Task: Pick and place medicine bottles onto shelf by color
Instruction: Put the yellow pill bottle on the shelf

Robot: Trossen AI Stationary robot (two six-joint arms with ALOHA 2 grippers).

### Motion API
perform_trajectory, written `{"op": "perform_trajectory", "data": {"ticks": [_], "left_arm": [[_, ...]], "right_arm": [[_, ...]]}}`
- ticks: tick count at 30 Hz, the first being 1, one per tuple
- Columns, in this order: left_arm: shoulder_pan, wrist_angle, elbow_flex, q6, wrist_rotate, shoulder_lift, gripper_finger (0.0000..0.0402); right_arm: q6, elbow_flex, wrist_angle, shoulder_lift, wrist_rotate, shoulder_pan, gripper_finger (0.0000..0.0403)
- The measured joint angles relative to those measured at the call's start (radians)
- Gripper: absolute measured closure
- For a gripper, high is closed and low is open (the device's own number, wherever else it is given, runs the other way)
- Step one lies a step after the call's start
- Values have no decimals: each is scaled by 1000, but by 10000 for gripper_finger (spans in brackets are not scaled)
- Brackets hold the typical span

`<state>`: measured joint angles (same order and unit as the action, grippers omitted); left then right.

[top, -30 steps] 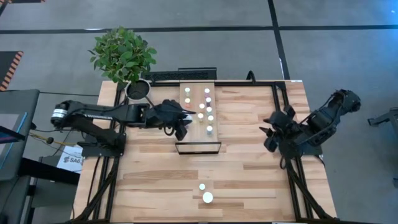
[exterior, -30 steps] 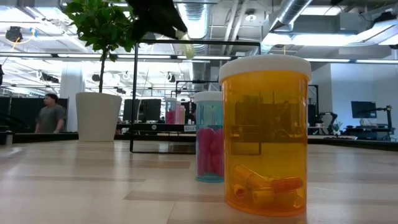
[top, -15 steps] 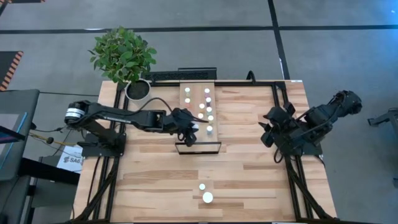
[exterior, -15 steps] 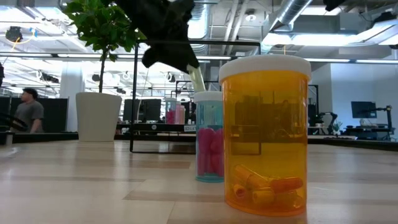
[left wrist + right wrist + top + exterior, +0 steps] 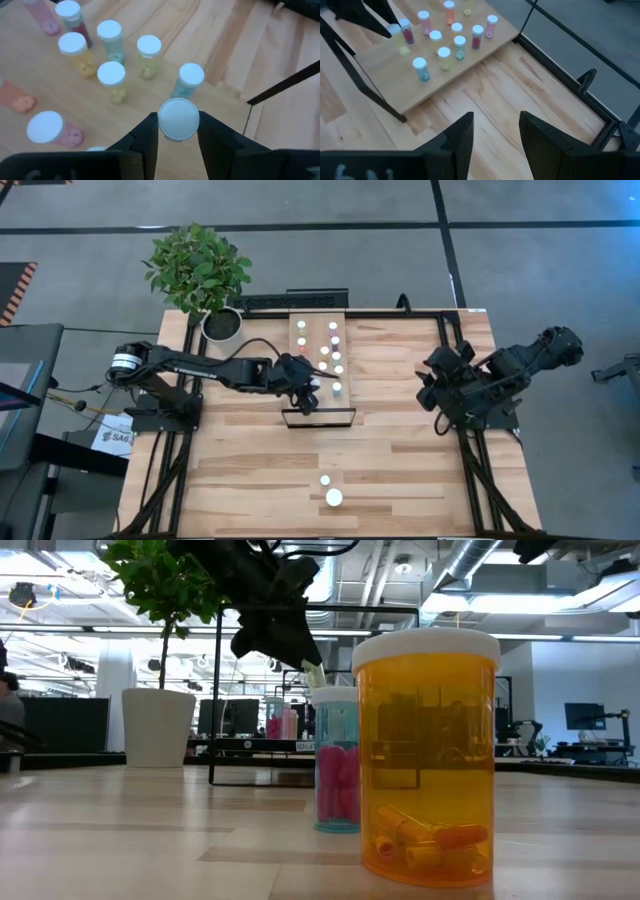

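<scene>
The shelf is a light plank with a dark frame at its near end; several white-capped medicine bottles stand upright on it. My left gripper hovers over the plank's near end, shut on a pale yellowish bottle with a white cap. Two more bottles stand on the table near its front edge: a big orange one and a teal one holding pink pills. My right gripper waits open at the table's right side, nothing between its fingers. My left gripper pinches the pale bottle between its two fingers at the top end, by the white cap. The fingers slant down from the table's left side. The bottle hangs tilted below them, clear of the shelf, its lower end sticking out.
A potted plant in a white pot stands at the far left corner, beside the shelf. The shelf's dark upright frame rises at its near end. Bare tabletop lies between the shelf and the two front bottles.
My left gripper has sunk and gone toward the table's right and near edges, from beside the shelf to over its near end, carrying the pale bottle, still shut on it.
</scene>
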<state>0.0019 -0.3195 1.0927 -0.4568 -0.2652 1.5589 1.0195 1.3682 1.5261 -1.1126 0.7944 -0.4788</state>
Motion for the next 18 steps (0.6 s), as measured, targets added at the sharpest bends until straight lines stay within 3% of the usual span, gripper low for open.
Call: {"op": "perform_trajectory", "data": {"ticks": [18], "left_arm": [[77,16,3,60,89,54,299]], "right_arm": [[-1,0,-2,0,8,57,223]]}}
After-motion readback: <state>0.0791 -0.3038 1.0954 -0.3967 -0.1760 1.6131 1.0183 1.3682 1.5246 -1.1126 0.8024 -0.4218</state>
